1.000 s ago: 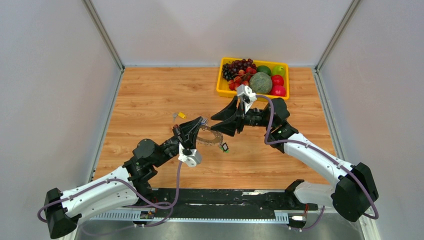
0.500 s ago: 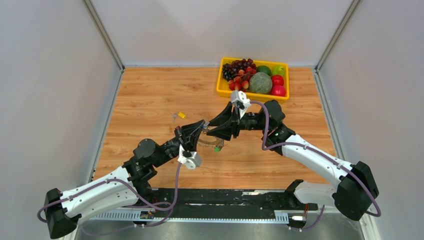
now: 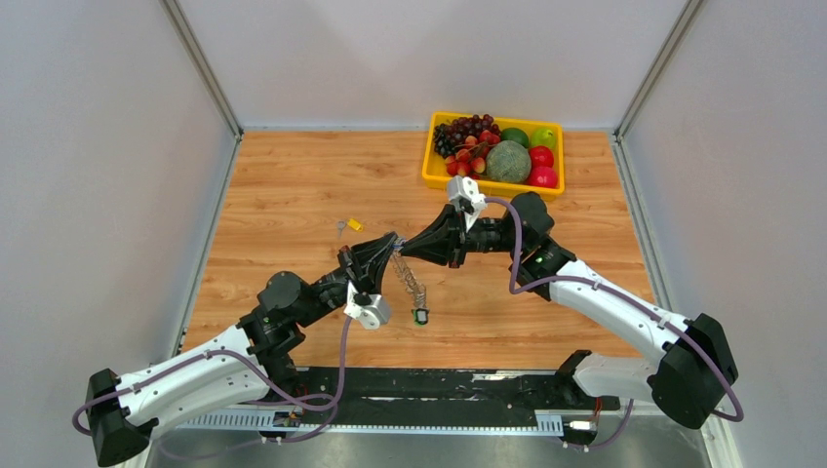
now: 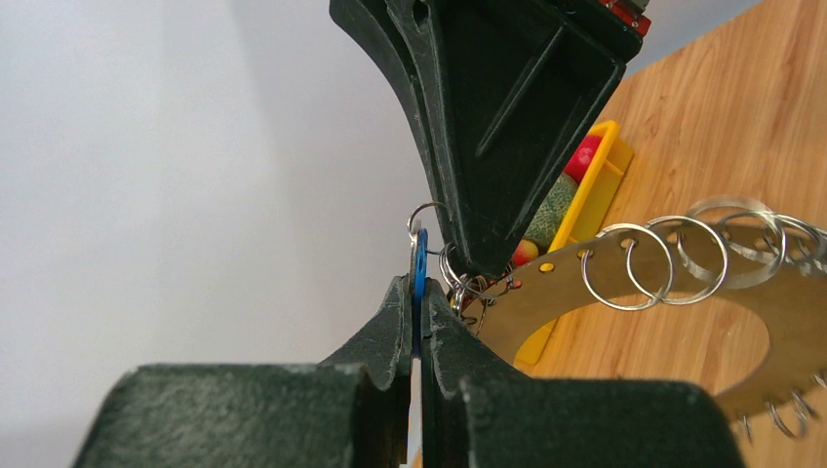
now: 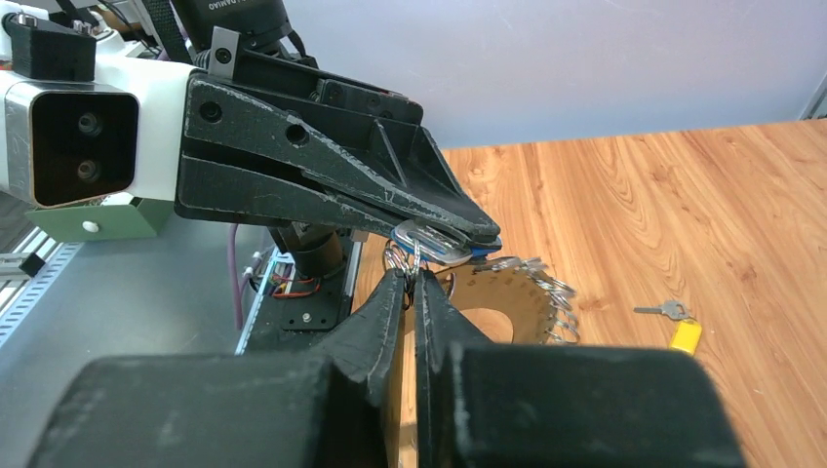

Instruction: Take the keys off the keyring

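Woodgrain tabletop (image 3: 293, 185) between grey walls, yellow fruit tray (image 3: 430, 166) at far edge; keyring (image 3: 412, 283) hanging edge-on above the wood.
Left wrist: left gripper (image 4: 415, 289) clamped on blue key (image 4: 419, 258).
Right wrist: right gripper (image 5: 411, 277) pinched narrow on silvery loop (image 5: 402, 255); yellow-headed key (image 5: 687, 335) loose on wood.

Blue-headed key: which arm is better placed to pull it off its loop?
Left, probably: the left end effector is shut on the blue-headed silver key, while the right end effector pinches a small silvery loop, steadying the flat light brown keyring.
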Robot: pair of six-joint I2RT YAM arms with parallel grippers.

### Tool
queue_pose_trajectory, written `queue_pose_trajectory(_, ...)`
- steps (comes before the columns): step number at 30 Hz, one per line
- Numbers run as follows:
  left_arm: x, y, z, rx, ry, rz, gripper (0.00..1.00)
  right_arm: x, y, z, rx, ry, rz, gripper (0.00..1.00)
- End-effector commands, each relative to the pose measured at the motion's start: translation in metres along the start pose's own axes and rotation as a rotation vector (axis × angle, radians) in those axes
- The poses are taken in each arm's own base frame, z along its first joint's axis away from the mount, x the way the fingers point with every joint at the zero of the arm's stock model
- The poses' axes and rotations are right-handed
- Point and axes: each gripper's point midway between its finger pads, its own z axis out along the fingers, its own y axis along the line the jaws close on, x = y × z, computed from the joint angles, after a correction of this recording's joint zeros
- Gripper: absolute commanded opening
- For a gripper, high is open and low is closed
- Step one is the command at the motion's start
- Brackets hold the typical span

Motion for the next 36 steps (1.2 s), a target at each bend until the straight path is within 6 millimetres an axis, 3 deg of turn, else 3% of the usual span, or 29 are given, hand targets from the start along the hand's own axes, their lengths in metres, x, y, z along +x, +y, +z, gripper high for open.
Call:
queue_pose_trajectory(1,-0.022,0.037,-0.003,-0.132,-0.071,-0.001,0.0,-0.018,0.008,-0.002,-0.008,-0.029,-0.066,0.05)
queue_pose_trajectory(9,-0.021,0.043,-0.006,-0.166,-0.061,0.001,0.0,-0.024,0.01,-0.005,0.015,-0.045,-0.072,0.0)
queue_pose_trajectory(18,-0.016,0.058,-0.014,-0.254,-0.036,0.004,0.0,-0.036,-0.011,-0.019,0.111,-0.1,0.005,0.0)
queue_pose_trajectory(24,-0.014,0.051,-0.011,-0.225,-0.029,0.009,0.0,-0.048,-0.017,-0.034,0.147,-0.164,0.045,0.0)
queue_pose_trajectory(30,-0.009,0.013,0.007,-0.032,-0.028,0.031,0.0,-0.057,-0.009,-0.033,0.103,-0.2,0.057,0.0)
queue_pose_trajectory(36,-0.007,0.009,0.008,-0.011,-0.024,0.035,0.0,-0.056,-0.011,-0.032,0.105,-0.2,0.072,0.0)
